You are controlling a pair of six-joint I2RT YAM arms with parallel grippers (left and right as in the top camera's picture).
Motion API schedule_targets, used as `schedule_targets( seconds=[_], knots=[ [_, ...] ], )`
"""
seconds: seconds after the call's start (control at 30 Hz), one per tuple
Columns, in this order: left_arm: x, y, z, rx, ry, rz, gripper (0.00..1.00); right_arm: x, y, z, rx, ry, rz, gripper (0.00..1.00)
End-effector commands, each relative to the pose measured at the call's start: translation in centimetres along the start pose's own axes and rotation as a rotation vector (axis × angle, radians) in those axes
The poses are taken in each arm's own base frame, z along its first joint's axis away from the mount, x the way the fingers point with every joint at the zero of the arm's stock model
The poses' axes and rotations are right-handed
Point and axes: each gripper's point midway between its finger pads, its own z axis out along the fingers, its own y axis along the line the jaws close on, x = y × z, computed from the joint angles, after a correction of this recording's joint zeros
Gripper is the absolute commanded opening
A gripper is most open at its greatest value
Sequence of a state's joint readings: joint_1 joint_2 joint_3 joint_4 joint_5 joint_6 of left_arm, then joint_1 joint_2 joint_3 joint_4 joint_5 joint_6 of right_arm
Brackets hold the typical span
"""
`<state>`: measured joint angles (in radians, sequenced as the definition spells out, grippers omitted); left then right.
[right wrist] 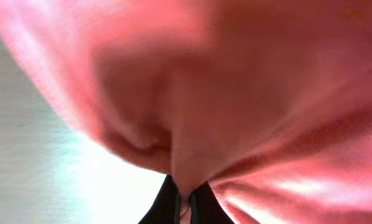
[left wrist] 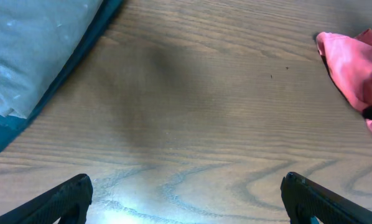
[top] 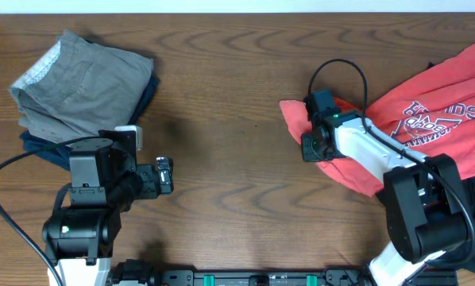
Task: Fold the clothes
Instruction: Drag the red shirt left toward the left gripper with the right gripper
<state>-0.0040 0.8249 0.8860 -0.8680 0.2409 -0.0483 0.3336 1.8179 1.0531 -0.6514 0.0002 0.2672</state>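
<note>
Wooden table holds folded pile (grey over blue), red shirt.

Red T-shirt: far side cut off by the overhead picture's right edge. Its white print lies partly under the right arm and is only partly readable. Against the right gripper the cloth fills the wrist view, blurred; only the finger ends show, pinched on a fold.
Left gripper: fingers cut by the lower edge.
Navy garment: mostly hidden beneath grey shorts, ahead-left of that gripper.
</note>
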Motion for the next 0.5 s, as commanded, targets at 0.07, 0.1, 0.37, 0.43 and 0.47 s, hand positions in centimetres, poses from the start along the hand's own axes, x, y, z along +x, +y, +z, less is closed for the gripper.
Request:
schedule_targets(
  seconds=[0.07,0.1,0.37,0.43,0.47],
  knots=[
    [-0.6,-0.4,-0.4,0.014,-0.015,0.005,0.98,-3.4,10.8,-8.1,-0.453,-0.188,-0.231,0.01],
    [-0.6,-0.4,-0.4,0.015,-0.016,0.005,0.98,-3.7,11.9,-8.9,-0.476,-0.214,-0.256,0.01],
    [-0.9,-0.4,-0.4,0.016,-0.024,0.007,0.98,-1.7,21.3,-11.0,-0.553,-0.329,-0.497,0.03],
    [-1.0,-0.4,-0.3,0.016,-0.027,0.007,0.98,-1.3,22.5,-10.7,-0.541,-0.348,-0.526,0.05],
    [-1.0,-0.5,-0.3,0.016,-0.029,0.008,0.98,-1.4,22.8,-10.6,-0.523,-0.361,-0.532,0.11]
  ],
)
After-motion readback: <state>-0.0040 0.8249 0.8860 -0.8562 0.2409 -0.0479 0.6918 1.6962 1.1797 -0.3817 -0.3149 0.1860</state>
